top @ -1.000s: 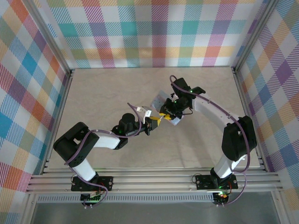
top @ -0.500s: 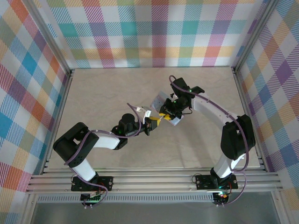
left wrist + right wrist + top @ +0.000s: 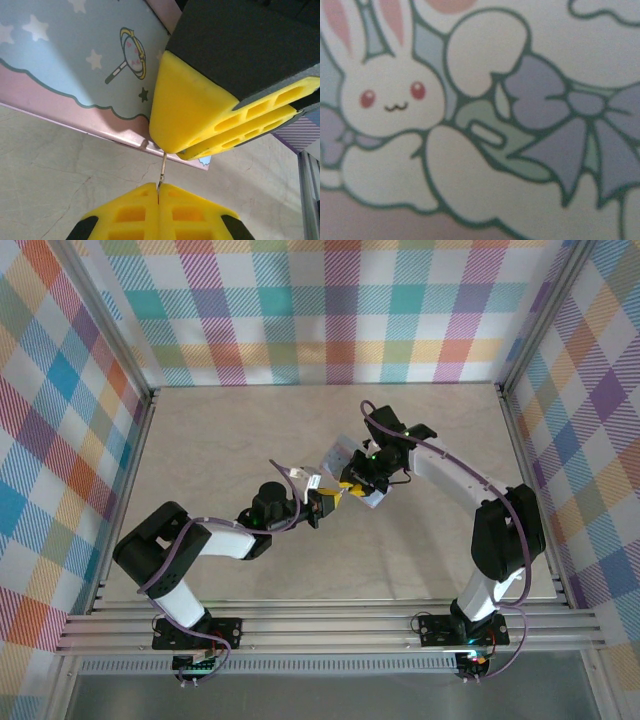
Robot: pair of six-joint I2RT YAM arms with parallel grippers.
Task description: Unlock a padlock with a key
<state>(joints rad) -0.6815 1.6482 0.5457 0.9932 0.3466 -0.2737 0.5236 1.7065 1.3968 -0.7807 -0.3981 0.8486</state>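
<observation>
Since the earlier frame the left arm's wrist is sitting a shade farther left and farther from the bases. The right gripper (image 3: 352, 486) and the cartoon-printed box (image 3: 338, 451) are about where they were. In the overhead view the two arms are meeting near the middle of the beige table (image 3: 210, 435), the left arm reaching in from the near left and the right arm curving in from the right.

In the left wrist view the left gripper (image 3: 158, 192) is pressing its yellow fingertips together and pinching the key (image 3: 163, 169). The key is showing as a thin grey metal strip standing up out of the seam between the fingertips. Its far end is touching the underside of the right gripper's yellow fingertips, right at the box's pink lower edge.

Those right fingertips are a little apart, and I cannot tell whether they are clamping anything. The box's pale blue face is showing white stars and a small wand drawing. In the right wrist view the camera is looking closely at the box's print, slightly blurred, with a white rabbit at the left and a lilac bow at the right.
</observation>
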